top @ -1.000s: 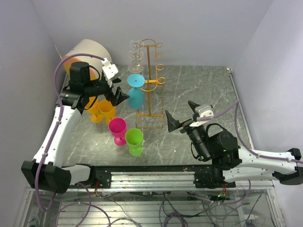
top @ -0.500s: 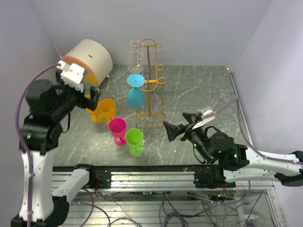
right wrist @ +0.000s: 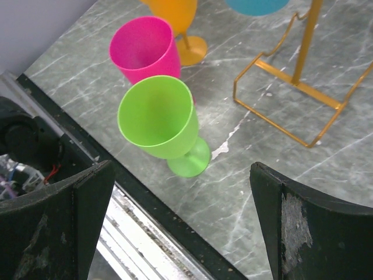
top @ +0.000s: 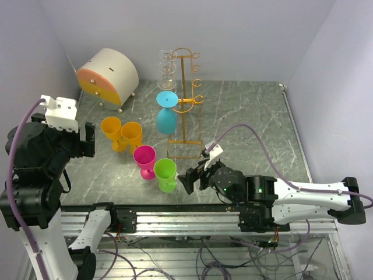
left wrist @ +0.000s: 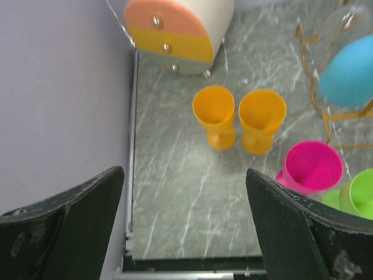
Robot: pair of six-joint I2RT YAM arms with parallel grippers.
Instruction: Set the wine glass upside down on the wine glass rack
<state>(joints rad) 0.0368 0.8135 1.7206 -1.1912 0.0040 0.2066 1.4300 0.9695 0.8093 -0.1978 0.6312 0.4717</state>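
Note:
The orange-gold wire wine glass rack [top: 185, 99] stands at the back middle. A blue wine glass [top: 166, 116] hangs upside down on its left side, with clear glasses [top: 168, 65] above it. Two orange glasses [top: 111, 131] [top: 132, 135], a pink glass [top: 144, 158] and a green glass [top: 165, 174] stand upright left of the rack. My right gripper [top: 187, 181] is open and empty, low, just right of the green glass [right wrist: 158, 119]. My left gripper [top: 88, 140] is open and empty, raised high at the far left, above bare table near the orange glasses [left wrist: 214, 114].
A cream drum with an orange face [top: 108, 73] stands at the back left, and also shows in the left wrist view [left wrist: 178, 29]. The rack's rectangular wire base [right wrist: 291, 99] lies right of the green glass. The table's front rail [right wrist: 145, 216] runs close below the right gripper.
My left arm has pulled back from the rack, up and to the far left, empty. My right gripper has swung left and down to beside the green glass.

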